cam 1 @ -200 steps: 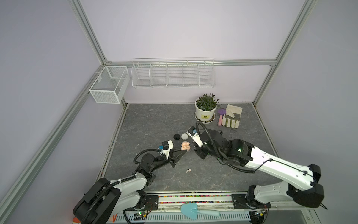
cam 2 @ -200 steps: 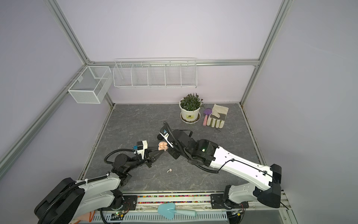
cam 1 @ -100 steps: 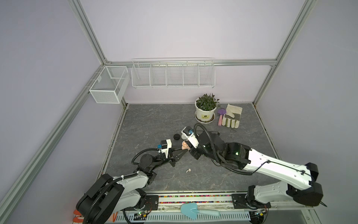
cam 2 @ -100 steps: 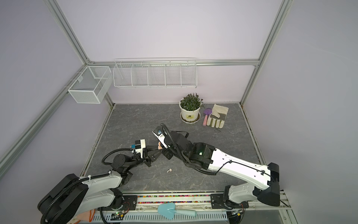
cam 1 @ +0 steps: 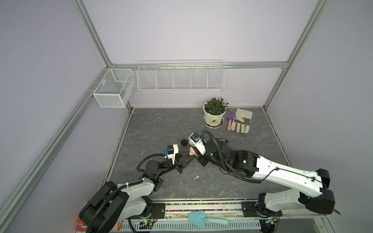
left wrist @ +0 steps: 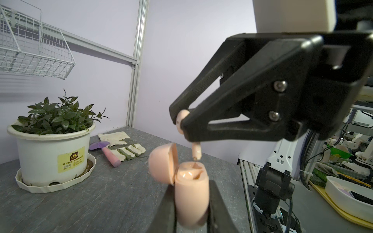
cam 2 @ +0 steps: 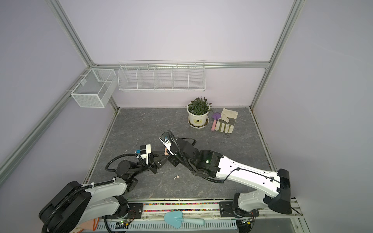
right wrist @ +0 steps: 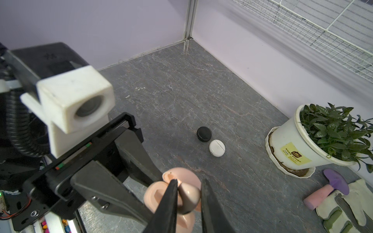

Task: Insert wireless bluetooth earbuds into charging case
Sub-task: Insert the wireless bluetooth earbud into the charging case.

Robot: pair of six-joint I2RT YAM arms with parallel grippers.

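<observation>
**Almost home: earbud poised over charging case**

The left gripper clamps the charging case upright, lid flipped back, so its sockets face up. The right gripper pinches the earbud by its head just above them, long axis near vertical, stem pointing down. A loose earbud lies on the table.

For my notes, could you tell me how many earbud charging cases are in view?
3: the pink case, lid open, clamped in the left gripper; the black case and the white case, closed, next to each other on the table. Others may be hidden.
</observation>
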